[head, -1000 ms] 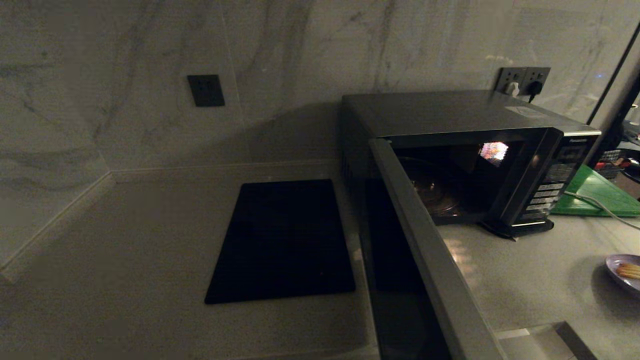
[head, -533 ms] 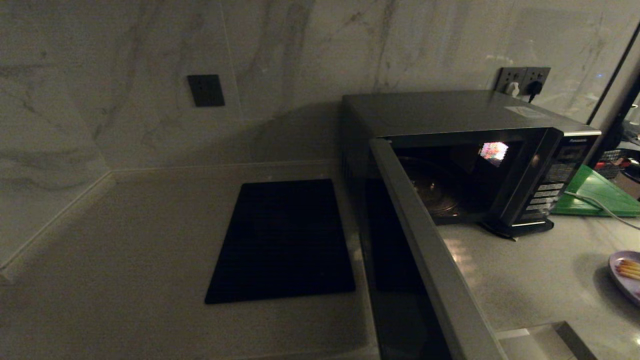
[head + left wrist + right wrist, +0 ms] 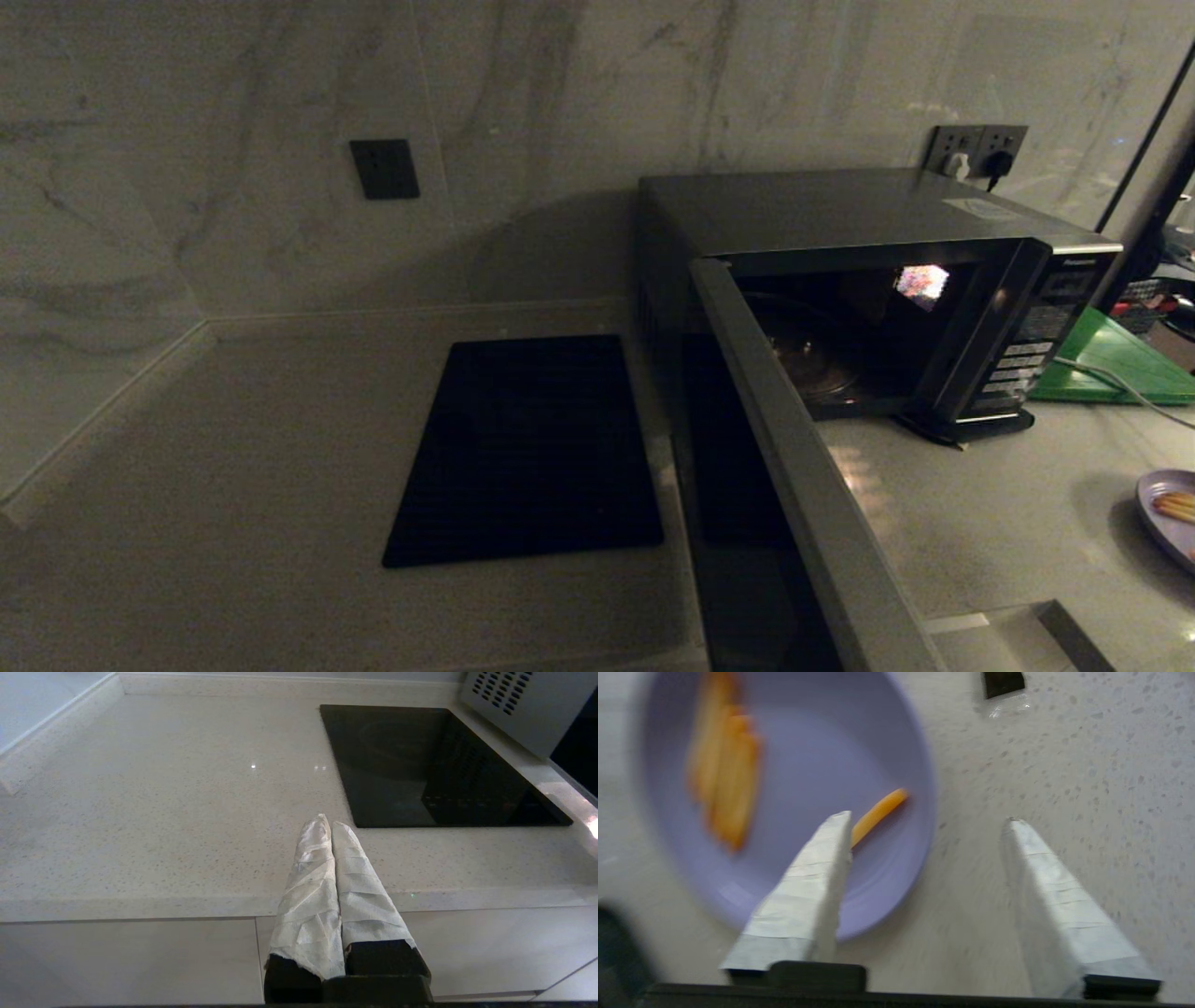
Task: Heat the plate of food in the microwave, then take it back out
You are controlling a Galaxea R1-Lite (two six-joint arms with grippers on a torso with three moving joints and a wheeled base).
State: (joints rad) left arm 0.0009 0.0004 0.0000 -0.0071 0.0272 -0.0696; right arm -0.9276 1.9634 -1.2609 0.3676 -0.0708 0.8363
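Observation:
The microwave [image 3: 840, 210] stands at the back right with its door [image 3: 794, 485] swung wide open toward me, and its dark cavity holds only the glass turntable [image 3: 812, 359]. The plate of food [image 3: 1172, 518] lies on the counter at the far right edge, outside the microwave. In the right wrist view my right gripper [image 3: 927, 821] is open just above the lavender plate [image 3: 808, 788]. One finger is over the plate's inside and the other over bare counter, with the rim between them. Orange sticks [image 3: 724, 779] lie on it. My left gripper [image 3: 327, 823] is shut and empty above the counter's front edge.
A flat black panel [image 3: 527, 448] lies on the counter left of the microwave. A green board [image 3: 1116, 359] with a grey cable across it sits right of the microwave. A marble wall with sockets [image 3: 976, 149] runs behind. Neither arm shows in the head view.
The plate at the right edge has shifted slightly toward the front since the earliest frame. The microwave and its open door have not moved.

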